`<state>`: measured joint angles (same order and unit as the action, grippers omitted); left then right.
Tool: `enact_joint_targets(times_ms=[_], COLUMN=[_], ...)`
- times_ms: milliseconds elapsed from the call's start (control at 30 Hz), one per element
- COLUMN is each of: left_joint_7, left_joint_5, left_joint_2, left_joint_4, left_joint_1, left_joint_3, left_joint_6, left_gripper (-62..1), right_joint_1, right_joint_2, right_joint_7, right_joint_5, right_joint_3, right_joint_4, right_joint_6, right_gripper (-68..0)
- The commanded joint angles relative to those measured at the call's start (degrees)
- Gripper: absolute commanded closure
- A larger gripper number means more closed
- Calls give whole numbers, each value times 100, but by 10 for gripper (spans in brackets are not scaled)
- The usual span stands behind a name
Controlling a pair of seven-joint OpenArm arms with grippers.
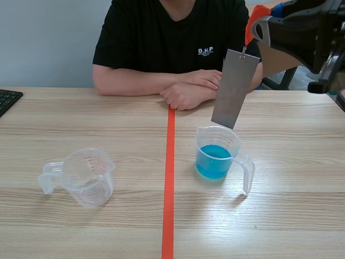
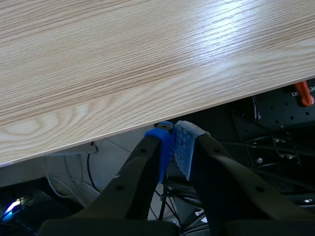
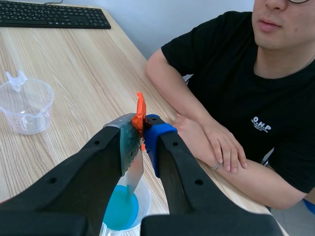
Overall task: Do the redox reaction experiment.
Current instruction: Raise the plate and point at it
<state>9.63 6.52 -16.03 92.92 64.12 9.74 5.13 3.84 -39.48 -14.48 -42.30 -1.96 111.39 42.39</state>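
Status: the experiment is prepared but, by my judgement, the reaction step itself is not yet carried out. The right gripper (image 1: 263, 27) is raised above the far right of the table (image 1: 108, 118) and is clamped on an orange tag (image 1: 254, 17), from which a grey metal strip (image 1: 234, 89) hangs slightly tilted. The strip's lower end is just above the far rim of the measuring cup (image 1: 207, 137) that holds blue liquid (image 1: 214, 161). In the scene view the strip appears dry and clear of the liquid (the right wrist view looks straight down the strip, so depth cannot be confirmed there). A second, empty cup (image 1: 86, 175) stands well apart on the other side of the tape line and plays no visible part at present. The left gripper (image 2: 173, 142) is closed on nothing, pads together, hanging beyond the table's near edge. A person's folded hands (image 1: 186, 91) rest at the far side. Outstanding: lowering the strip into the blue liquid and holding it there.
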Motion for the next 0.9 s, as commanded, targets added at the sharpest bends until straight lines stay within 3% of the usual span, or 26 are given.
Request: enact_joint_targets(times_ms=[0,567,700,867], left_joint_7=[81,81,83,549], left_joint_5=[13,9,11,328], left_joint_2=[11,-68,-435,-1414], left_joint_4=[61,61,61,63], left_joint_1=[31,31,33,26], left_joint_3=[15,15,15,13], left_joint_6=[17,13,13,57], left_gripper=[-41,-40,-40,-40], right_joint_1=[-63,-66,-66,-66], right_joint_2=[-37,-33,-33,-33], right_joint_7=[61,46,46,46], right_joint_5=[-81,-90,-105,-105], right_joint_3=[-79,-79,-79,-79], right_joint_4=[81,79,79,79], right_joint_6=[33,33,33,33], right_gripper=[-17,-17,-17,-17])
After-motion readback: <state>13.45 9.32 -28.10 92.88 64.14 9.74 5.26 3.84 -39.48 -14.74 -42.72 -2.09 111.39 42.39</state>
